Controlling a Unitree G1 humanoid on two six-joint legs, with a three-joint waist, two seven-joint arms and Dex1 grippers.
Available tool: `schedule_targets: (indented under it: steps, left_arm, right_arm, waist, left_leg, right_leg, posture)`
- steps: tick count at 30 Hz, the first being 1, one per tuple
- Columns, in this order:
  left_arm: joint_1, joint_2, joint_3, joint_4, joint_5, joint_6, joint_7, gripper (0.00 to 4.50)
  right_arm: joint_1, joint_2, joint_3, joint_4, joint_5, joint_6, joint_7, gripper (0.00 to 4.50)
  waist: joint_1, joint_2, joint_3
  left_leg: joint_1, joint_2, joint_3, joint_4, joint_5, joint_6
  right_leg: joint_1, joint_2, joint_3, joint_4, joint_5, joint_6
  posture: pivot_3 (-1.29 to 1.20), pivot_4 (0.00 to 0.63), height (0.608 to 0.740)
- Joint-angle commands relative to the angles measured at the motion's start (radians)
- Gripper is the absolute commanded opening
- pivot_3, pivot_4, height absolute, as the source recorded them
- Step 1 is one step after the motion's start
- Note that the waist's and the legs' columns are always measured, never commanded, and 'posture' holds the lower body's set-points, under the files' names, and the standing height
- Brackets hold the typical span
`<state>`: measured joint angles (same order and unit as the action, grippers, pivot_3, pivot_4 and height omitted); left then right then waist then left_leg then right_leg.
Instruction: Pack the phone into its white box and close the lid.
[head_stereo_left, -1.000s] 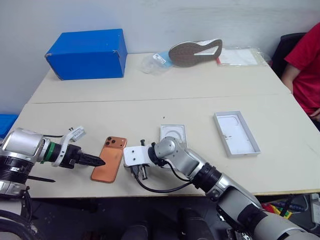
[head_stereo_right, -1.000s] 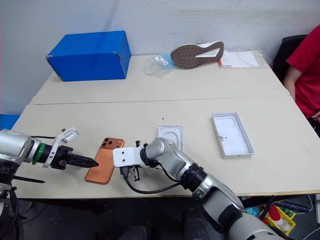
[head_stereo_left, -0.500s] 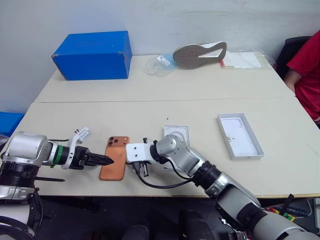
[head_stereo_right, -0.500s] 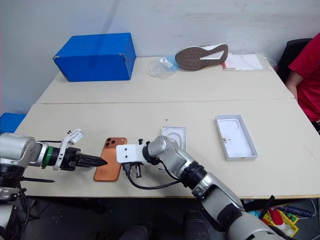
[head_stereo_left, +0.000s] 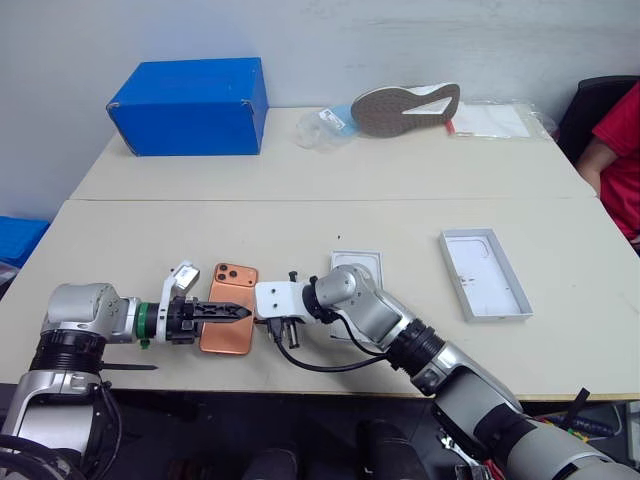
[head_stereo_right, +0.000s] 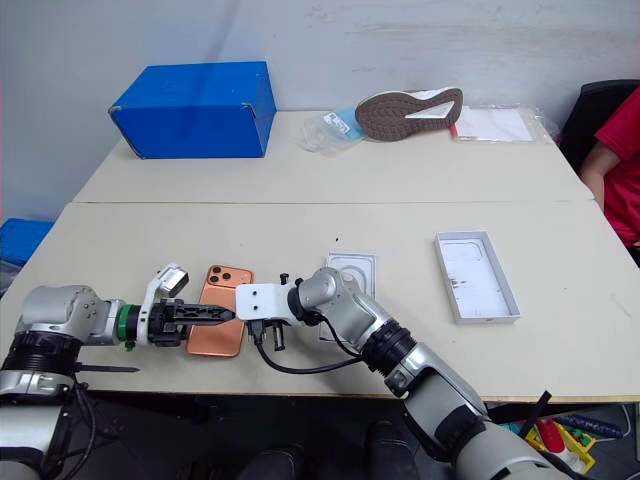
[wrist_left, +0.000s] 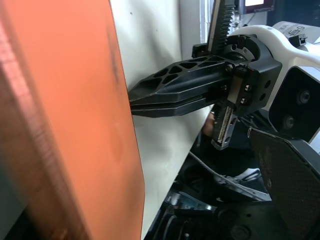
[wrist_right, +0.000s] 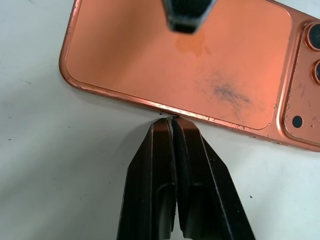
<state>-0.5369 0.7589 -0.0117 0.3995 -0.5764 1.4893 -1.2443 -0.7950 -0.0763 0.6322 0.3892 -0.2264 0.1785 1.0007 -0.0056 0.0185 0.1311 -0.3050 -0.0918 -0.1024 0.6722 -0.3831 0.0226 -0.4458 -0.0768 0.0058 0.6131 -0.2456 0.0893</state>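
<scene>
R pincer (wrist_right: 171, 121), shut and empty, braces phone (head_stereo_left: 228, 318) at 3 o'clock; L pincer (head_stereo_left: 238, 313) gapes over it. Risk: phone skids off counter (head_stereo_left: 330, 230).

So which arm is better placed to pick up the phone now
Left. Its tool reaches over the phone from the left edge. The right tool is shut, its tips at the phone's opposite edge, so it looks set to brace or push rather than grasp.
</scene>
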Motion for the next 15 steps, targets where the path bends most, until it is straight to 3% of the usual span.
schedule_targets:
  steps: [1,3,6,8,11,15]
  left_arm:
    - [0.018,-0.013,-0.038,0.002,-0.010,0.008,0.034,4.50]
    - [0.012,0.017,-0.041,0.012,-0.014,0.002,0.027,4.50]
    - [0.003,0.052,-0.051,0.034,-0.015,-0.009,0.012,3.66]
    - [-0.003,0.073,-0.062,0.047,-0.016,-0.020,0.000,3.66]
    - [-0.018,0.088,-0.071,0.070,-0.028,-0.027,-0.018,3.02]
    - [-0.019,0.081,-0.065,0.069,-0.050,-0.020,-0.017,1.74]
  right_arm:
    - [0.000,0.002,0.002,-0.022,-0.007,0.014,0.001,0.08]
    - [0.006,-0.004,0.003,-0.027,-0.008,0.014,0.002,0.08]
    - [0.010,-0.009,0.004,-0.032,-0.009,0.014,0.002,0.00]
    - [0.011,-0.009,0.004,-0.033,-0.010,0.014,0.001,0.00]
    - [0.004,-0.006,0.001,-0.026,-0.010,0.009,-0.005,0.00]
    - [0.003,-0.007,-0.002,-0.027,-0.009,-0.003,-0.009,0.00]
  waist:
    - [0.000,0.000,0.000]
    - [0.000,-0.001,0.000]
    - [-0.006,-0.004,0.002]
    - [-0.013,-0.005,0.003]
    - [-0.024,-0.007,0.004]
    - [-0.025,-0.008,0.005]
  left_leg:
    - [0.000,0.000,0.000,0.000,0.000,0.000]
    - [0.000,0.000,0.000,0.000,0.000,0.000]
    - [0.000,0.001,0.000,-0.002,0.000,0.000]
    - [-0.001,0.001,0.000,-0.004,0.000,-0.001]
    - [-0.001,0.002,0.000,-0.006,0.000,-0.001]
    - [-0.004,0.002,0.000,-0.006,0.001,-0.002]
  right_leg:
    - [0.000,0.000,0.000,0.000,0.000,0.000]
    - [0.000,0.000,0.000,-0.001,0.000,0.000]
    - [0.000,0.001,0.000,-0.002,0.000,0.000]
    - [-0.002,0.002,0.000,-0.002,0.000,0.000]
    - [-0.003,0.002,0.000,-0.002,0.000,-0.001]
    - [-0.006,0.002,0.000,-0.003,0.000,-0.001]
  posture:
    - [0.00,0.150,0.740]
    - [0.00,0.150,0.740]
    - [0.00,0.150,0.740]
    - [0.00,0.150,0.740]
    - [0.00,0.150,0.740]
    - [0.00,0.150,0.740]
